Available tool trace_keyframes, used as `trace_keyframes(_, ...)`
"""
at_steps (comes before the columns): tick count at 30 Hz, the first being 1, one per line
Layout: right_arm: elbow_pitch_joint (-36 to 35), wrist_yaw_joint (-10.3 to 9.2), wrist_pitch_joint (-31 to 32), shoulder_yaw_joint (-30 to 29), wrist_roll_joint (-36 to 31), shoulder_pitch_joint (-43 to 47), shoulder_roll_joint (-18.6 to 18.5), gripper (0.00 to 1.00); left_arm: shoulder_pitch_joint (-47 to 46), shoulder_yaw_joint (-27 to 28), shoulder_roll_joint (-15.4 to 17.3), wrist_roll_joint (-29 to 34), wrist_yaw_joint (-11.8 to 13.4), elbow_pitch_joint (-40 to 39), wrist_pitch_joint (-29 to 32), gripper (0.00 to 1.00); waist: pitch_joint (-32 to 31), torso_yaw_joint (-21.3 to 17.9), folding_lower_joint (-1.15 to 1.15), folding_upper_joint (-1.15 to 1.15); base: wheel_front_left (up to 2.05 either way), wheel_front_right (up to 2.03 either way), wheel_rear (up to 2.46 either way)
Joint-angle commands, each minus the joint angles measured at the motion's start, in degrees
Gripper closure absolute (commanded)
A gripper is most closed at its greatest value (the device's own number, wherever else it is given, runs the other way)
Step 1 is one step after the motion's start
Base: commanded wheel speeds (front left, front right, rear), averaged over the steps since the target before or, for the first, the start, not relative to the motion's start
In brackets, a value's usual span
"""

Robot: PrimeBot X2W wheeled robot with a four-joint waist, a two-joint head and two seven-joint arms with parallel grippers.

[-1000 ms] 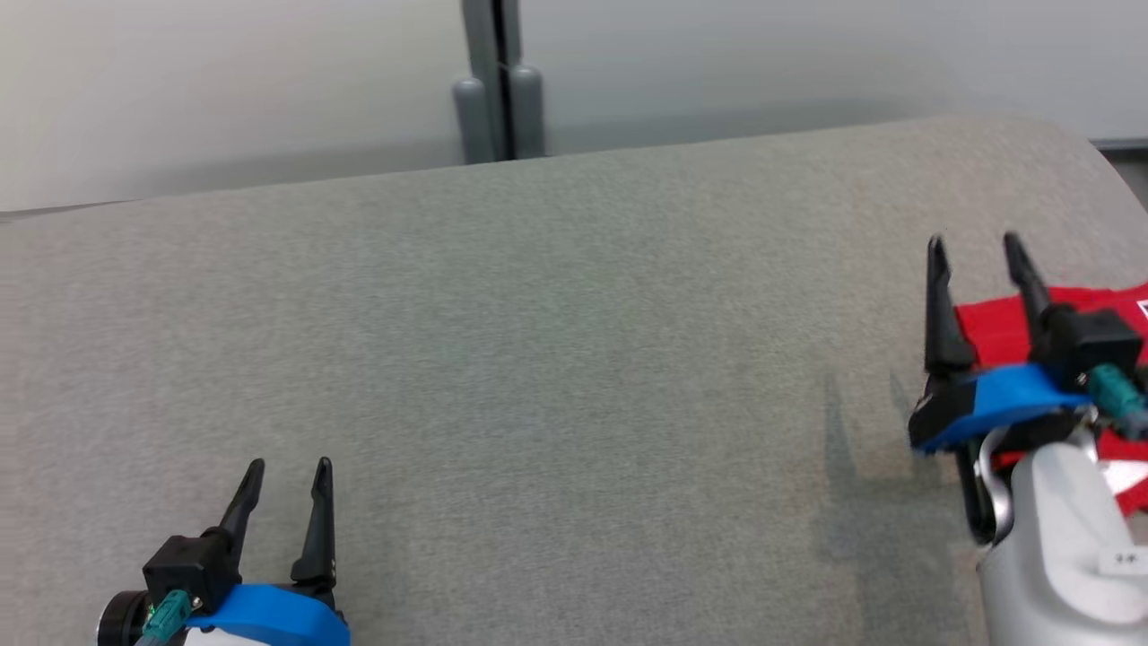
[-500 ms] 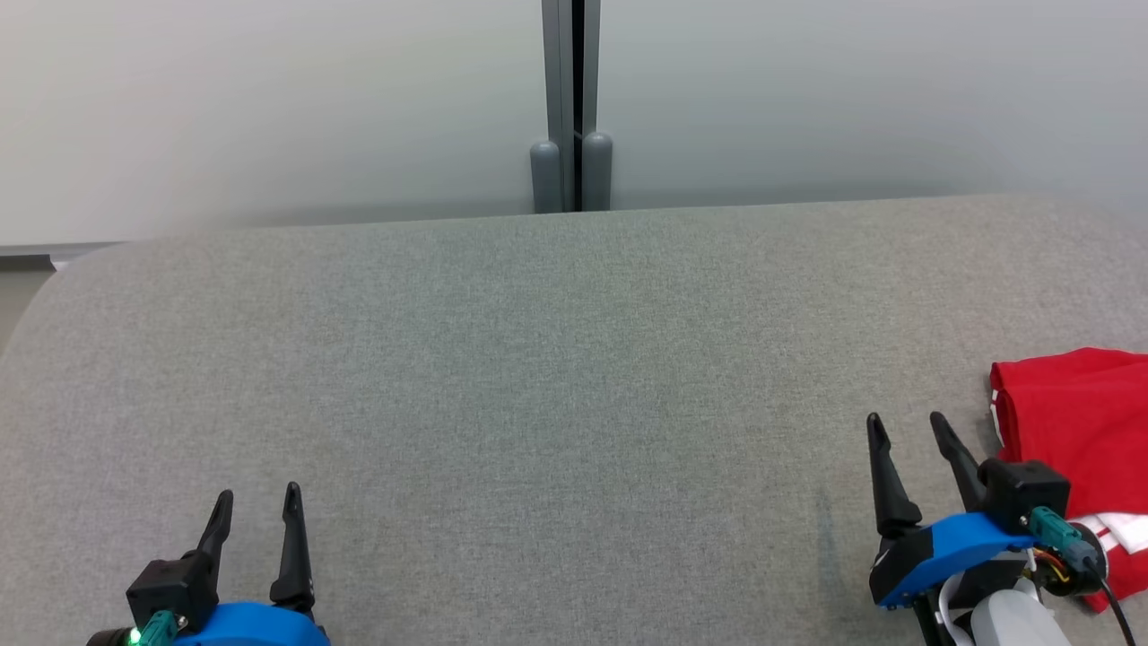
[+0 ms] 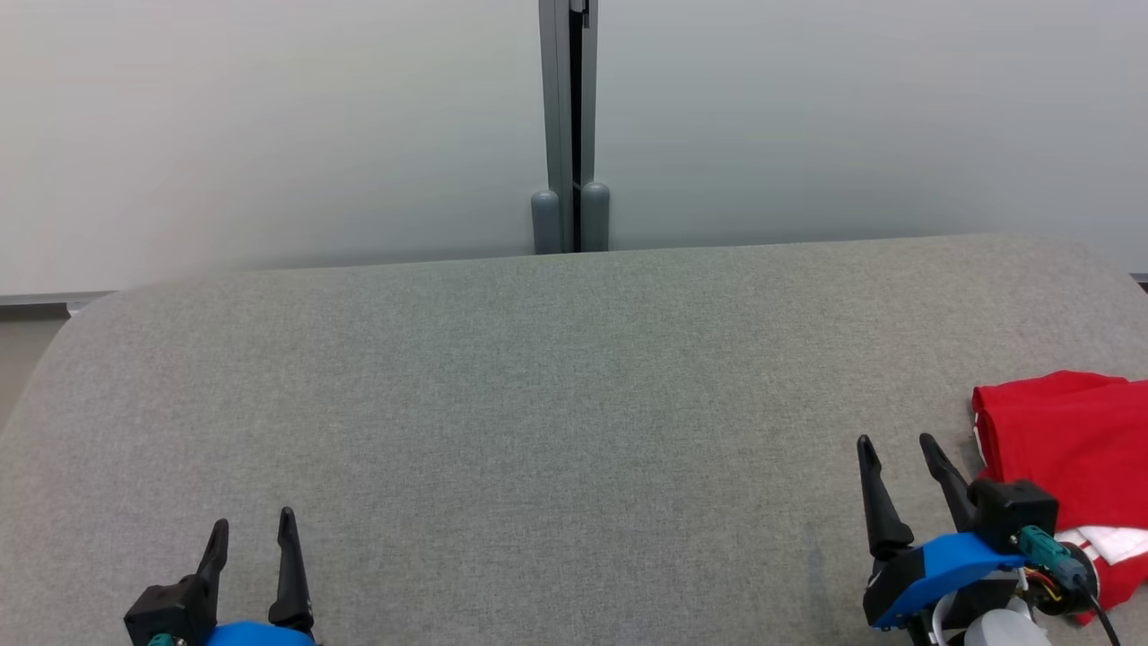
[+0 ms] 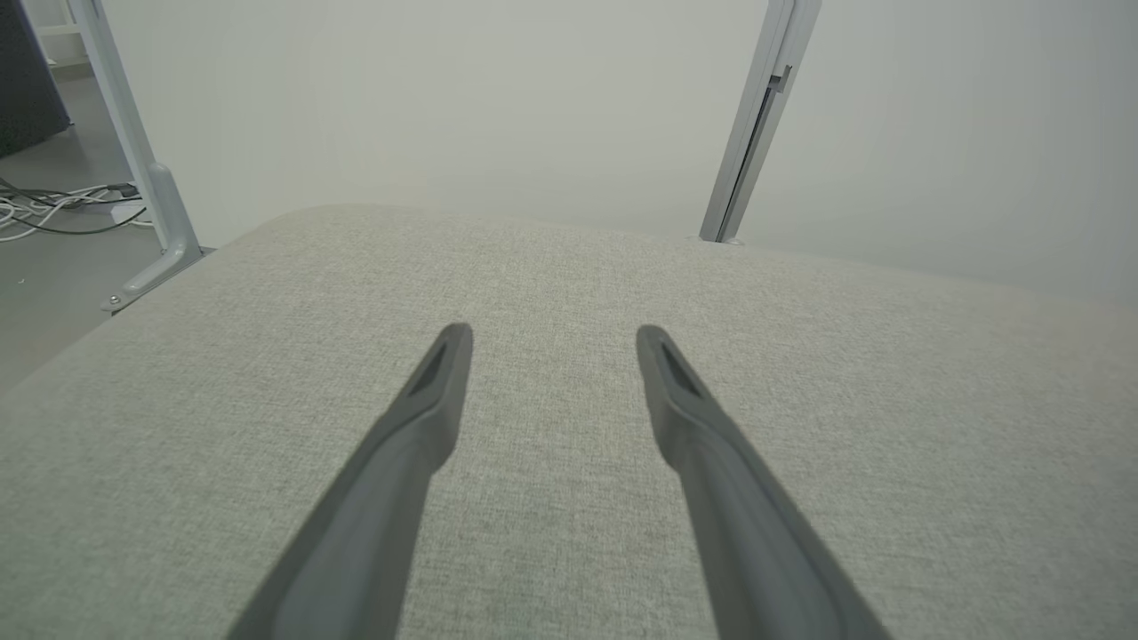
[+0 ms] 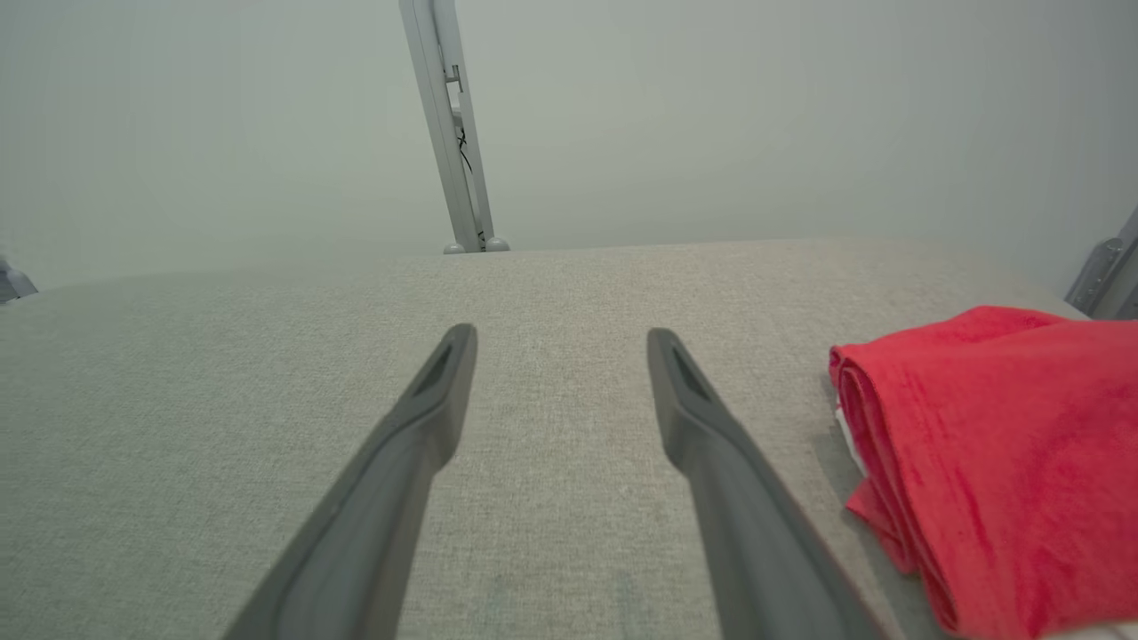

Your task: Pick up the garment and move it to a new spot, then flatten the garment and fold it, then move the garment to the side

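Observation:
The garment (image 3: 1067, 449) is red with white trim, folded into a compact bundle at the right edge of the grey fabric surface (image 3: 556, 404); the right wrist view has the garment (image 5: 996, 444) at its right. My right gripper (image 3: 897, 444) stands open just left of the bundle, apart from it, nothing between its fingers. In the right wrist view the right gripper (image 5: 562, 336) hovers over bare fabric. My left gripper (image 3: 253, 525) is open at the lower left, far from the garment. The left gripper (image 4: 549, 333) holds nothing in its own view.
A pale wall with a grey vertical post (image 3: 568, 126) runs behind the surface. The surface's rounded left corner (image 3: 81, 323) drops to the floor. Cables (image 4: 53, 209) lie on the floor beside a metal frame leg (image 4: 147, 187).
The head camera has swung and tilted, shifting the whole picture. The right gripper, over the garment a second ago, has drawn back and now sits beside it. Both grippers stayed open.

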Motion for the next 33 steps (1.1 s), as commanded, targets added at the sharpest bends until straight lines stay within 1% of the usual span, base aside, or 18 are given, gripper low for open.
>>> trace_keyframes(1, -0.24, 0.0, -0.27, 0.23, 0.47, 0.16, -0.25, 0.0, 0.18, 0.13, -0.06, -0.49, -0.03, -0.42, -0.11, 0.0, -0.2, -0.12, 0.0, 0.01, 0.0, 0.0, 0.0)
trace_keyframes(4, -0.69, 0.0, -0.27, 0.6, 1.03, -0.19, -0.25, 0.0, 0.39, -0.97, -0.24, -1.6, -0.05, -0.84, -0.1, 0.0, -0.4, -0.15, 0.0, 0.01, 0.0, 0.0, 0.0)
trace_keyframes(5, -0.43, 0.0, 0.0, 0.59, 0.63, -0.08, 0.01, 1.0, 0.17, -0.91, -0.22, -1.77, 0.0, -0.53, 0.02, 1.0, -0.42, -0.13, 0.0, 0.0, 0.0, 0.0, 0.0)
trace_keyframes(9, 1.48, 0.0, 0.37, 0.55, 0.59, 1.19, 0.41, 1.0, 1.31, -1.12, -0.81, -1.82, 0.0, 1.37, 0.4, 1.0, -0.43, -0.12, 0.0, 0.0, 0.0, 0.0, 0.0)
trace_keyframes(13, 1.17, 0.0, 2.18, -0.42, 5.15, 0.72, 0.37, 1.0, 0.45, -0.48, -0.8, -6.22, 0.0, 1.09, 2.08, 1.0, -0.39, -0.09, 0.0, 0.0, 0.0, 0.0, 0.0)
trace_keyframes(24, -2.0, 0.0, 4.75, -0.49, 17.61, 1.76, 0.28, 1.0, -0.15, -0.68, -0.78, -17.98, -0.01, -1.41, 4.78, 1.0, -0.25, -0.01, 0.0, 0.0, 0.0, 0.0, 0.0)
trace_keyframes(31, -3.64, 0.0, 6.32, -0.71, 24.64, 2.21, 0.23, 1.0, -0.63, -0.68, -0.76, -24.66, -0.01, -2.72, 6.4, 1.0, -0.17, 0.05, 0.0, 0.0, 0.0, 0.0, 0.0)
trace_keyframes(33, -3.86, 0.0, 6.55, -0.75, 25.59, 2.26, 0.22, 1.0, -0.7, -0.67, -0.76, -25.58, -0.01, -2.89, 6.62, 1.0, -0.16, 0.05, 0.0, 0.0, 0.0, 0.0, 0.0)
